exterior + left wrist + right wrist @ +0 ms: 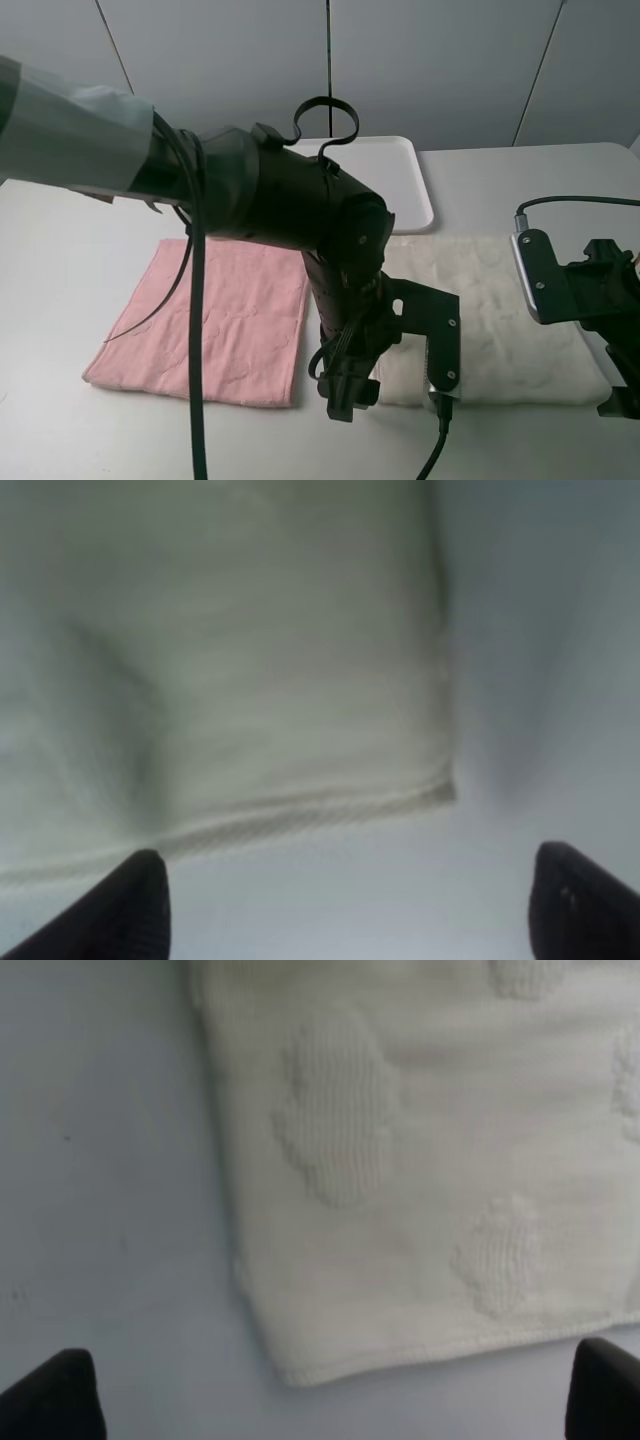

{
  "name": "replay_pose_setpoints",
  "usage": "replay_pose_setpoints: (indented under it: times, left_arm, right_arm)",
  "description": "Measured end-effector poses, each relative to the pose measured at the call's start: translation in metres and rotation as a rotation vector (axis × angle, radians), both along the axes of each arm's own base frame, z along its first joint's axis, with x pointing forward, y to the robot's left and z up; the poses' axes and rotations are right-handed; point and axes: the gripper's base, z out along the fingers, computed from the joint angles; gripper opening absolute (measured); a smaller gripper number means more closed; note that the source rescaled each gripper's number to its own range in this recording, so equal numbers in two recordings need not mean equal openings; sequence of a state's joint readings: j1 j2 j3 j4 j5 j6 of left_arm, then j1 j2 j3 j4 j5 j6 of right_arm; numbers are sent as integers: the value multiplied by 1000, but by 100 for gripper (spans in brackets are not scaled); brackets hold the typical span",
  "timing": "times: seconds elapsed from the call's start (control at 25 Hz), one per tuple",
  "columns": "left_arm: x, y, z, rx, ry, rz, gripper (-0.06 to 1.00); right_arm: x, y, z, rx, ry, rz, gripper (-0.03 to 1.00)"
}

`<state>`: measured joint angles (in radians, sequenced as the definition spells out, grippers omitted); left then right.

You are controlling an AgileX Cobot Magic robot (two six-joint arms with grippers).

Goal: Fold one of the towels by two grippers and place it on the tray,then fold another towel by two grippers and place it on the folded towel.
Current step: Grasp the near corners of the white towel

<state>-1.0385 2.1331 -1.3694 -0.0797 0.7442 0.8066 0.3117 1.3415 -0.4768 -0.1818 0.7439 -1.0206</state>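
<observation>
A: White counter (60, 260), grey panel wall (450, 70) behind. Cream towel?
B: Cream towel (500, 320) flat on counter, just right of pink towel (215, 320), in front of tray (400, 175). Long axis L–R across high view.
A: Jaws?
B: Both spread wide, nothing held. Left jaws over near-left corner (440, 790), right jaws over near-right corner (290, 1370). Each corner sits just ahead, btwn the tips. Each arm nearest its own corner.
A: Next?
B: Prob. lower, pinch both corners, fold twd tray.
</observation>
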Motion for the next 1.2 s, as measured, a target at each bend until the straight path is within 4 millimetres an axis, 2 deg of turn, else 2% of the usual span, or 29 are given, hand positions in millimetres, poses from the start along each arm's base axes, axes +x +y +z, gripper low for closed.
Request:
replay_pose_setpoints:
  times: [0.2,0.68,0.84,1.2]
  left_arm:
    - [-15,-12,-2,1,4,-30,99]
    - [-28,-18,-13,33,31,12,99]
    - [-29,-20,-19,44,38,28,99]
    - [-28,-23,-18,40,39,53,99]
  right_arm:
    - [1,-2,0,-18,-14,-7,100]
    - [2,-3,1,-33,-27,-23,100]
    - [2,-3,1,-34,-27,-23,100]
    - [-2,-4,-5,-26,-32,-17,100]
